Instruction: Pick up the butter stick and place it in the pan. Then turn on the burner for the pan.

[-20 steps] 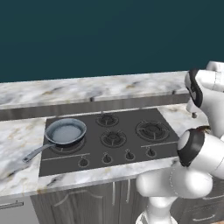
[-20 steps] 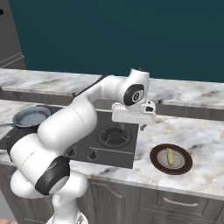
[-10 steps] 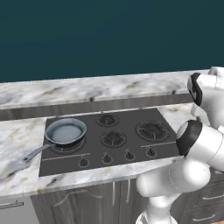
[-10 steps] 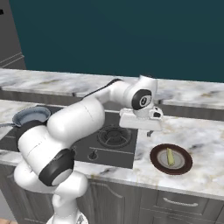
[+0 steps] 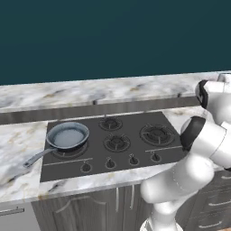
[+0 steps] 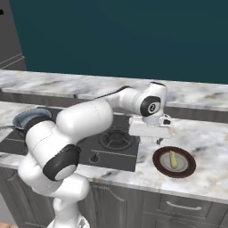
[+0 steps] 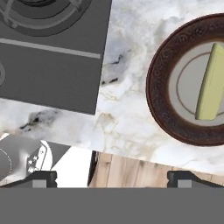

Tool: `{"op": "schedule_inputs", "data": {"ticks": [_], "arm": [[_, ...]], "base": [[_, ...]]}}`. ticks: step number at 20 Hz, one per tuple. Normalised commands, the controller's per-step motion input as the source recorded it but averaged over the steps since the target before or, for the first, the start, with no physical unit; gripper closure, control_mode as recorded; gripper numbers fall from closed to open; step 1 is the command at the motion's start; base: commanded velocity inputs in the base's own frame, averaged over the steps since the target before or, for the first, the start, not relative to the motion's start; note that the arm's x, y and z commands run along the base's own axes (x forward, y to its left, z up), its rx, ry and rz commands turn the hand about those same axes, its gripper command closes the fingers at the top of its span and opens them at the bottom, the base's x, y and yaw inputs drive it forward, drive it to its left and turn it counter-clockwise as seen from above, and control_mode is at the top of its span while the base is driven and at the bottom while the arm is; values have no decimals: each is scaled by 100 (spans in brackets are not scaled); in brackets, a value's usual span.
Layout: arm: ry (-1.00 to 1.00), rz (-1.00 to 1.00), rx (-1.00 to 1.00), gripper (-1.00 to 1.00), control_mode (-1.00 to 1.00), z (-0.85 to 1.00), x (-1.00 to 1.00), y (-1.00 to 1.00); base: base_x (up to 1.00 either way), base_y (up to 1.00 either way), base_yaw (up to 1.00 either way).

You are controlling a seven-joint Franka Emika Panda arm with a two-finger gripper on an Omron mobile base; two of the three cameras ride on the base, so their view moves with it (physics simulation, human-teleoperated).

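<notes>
butter stick [image 6: 173,160] on plate [image 6: 187,168] (lengthwise away from counter edge); jaws [image 6: 158,141] beside

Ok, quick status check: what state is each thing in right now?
butter stick: lying on the plate, untouched
plate: on the counter right of the stove
pan: empty, on the front left burner
gripper: above the counter beside the plate, jaws open, holding nothing

In my hand camera I see the butter stick [image 7: 210,83] lying on a dark-rimmed plate [image 7: 159,105] at the right. The plate stands on the marble counter [image 7: 127,109], apart from the black stove top [image 7: 52,74]. The gripper [image 7: 112,178] fingertips [image 7: 41,178] stand wide apart.
</notes>
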Motion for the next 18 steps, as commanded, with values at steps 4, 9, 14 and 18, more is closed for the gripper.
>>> {"op": "schedule_inputs", "data": {"ticks": [4,9,14,18], "arm": [[0,3,2,-100,-100,-30,11,-37],[0,1,2,-100,-100,-27,19,-34],[0,0,4,-100,-100,-15,8,-39],[0,1,0,-100,-100,-19,17,-32]], "base": [[0,0,0],[0,0,0],[0,0,0],[0,0,0]]}}
